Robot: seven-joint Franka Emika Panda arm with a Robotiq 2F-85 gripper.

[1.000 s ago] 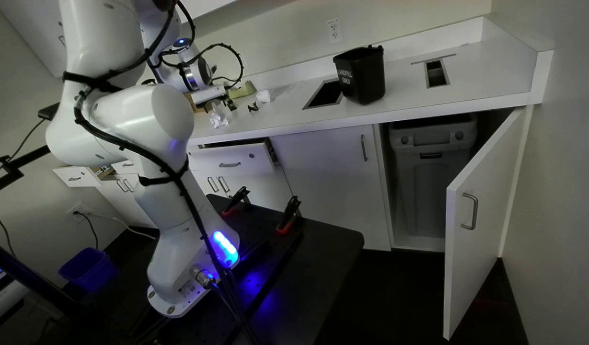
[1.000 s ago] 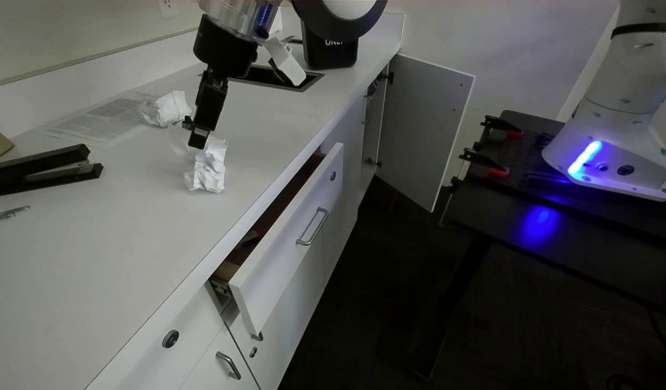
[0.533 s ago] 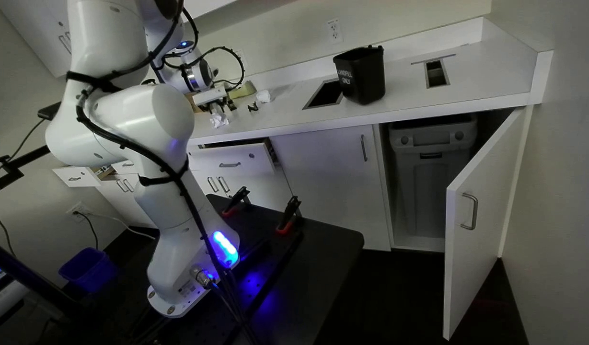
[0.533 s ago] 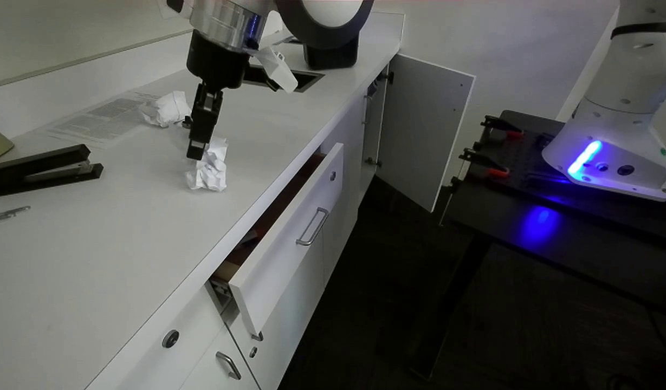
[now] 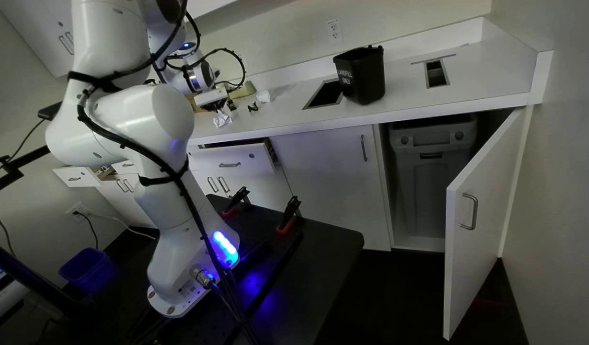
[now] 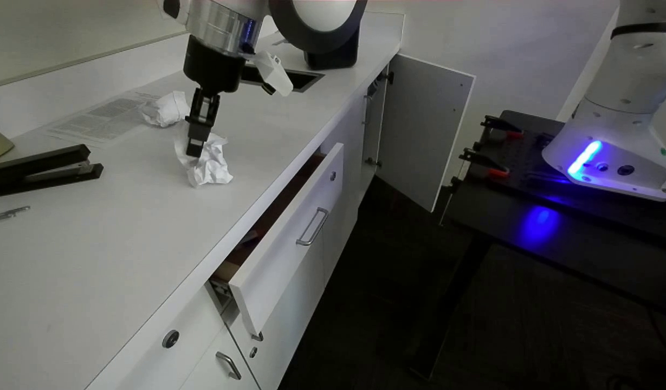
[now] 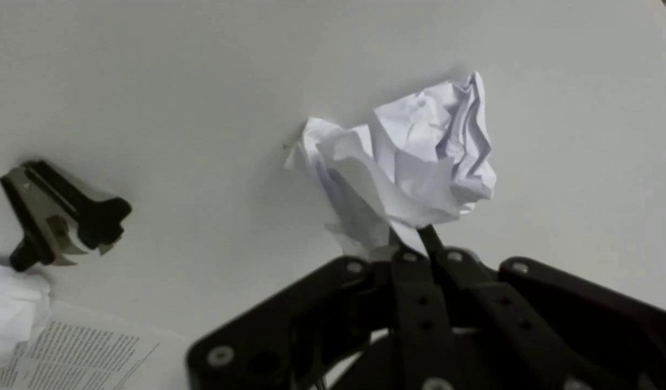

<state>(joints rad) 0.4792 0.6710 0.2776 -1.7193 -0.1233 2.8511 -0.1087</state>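
Note:
A crumpled white paper (image 7: 430,146) is pinched between the fingertips of my gripper (image 7: 414,238), which is shut on a thin fold of it in the wrist view. The rest of the paper bulges out beyond the fingers. In an exterior view the gripper (image 6: 194,146) points down at the white counter (image 6: 121,260), with the crumpled paper (image 6: 211,165) at its tips; whether it still rests on the counter I cannot tell. A staple remover (image 7: 62,214) lies to the left in the wrist view, beside a second crumpled paper (image 7: 10,314).
A printed sheet (image 6: 102,111), a black stapler (image 6: 40,168) and a pen (image 6: 7,214) lie on the counter. Below its front edge a drawer (image 6: 289,244) stands pulled out. A black bin (image 5: 363,74) stands beside a counter opening (image 5: 325,93). A cabinet door (image 5: 486,225) hangs open.
The gripper came down to the crumpled paper and its fingers closed on it. The paper has shifted and turned slightly at the fingertips.

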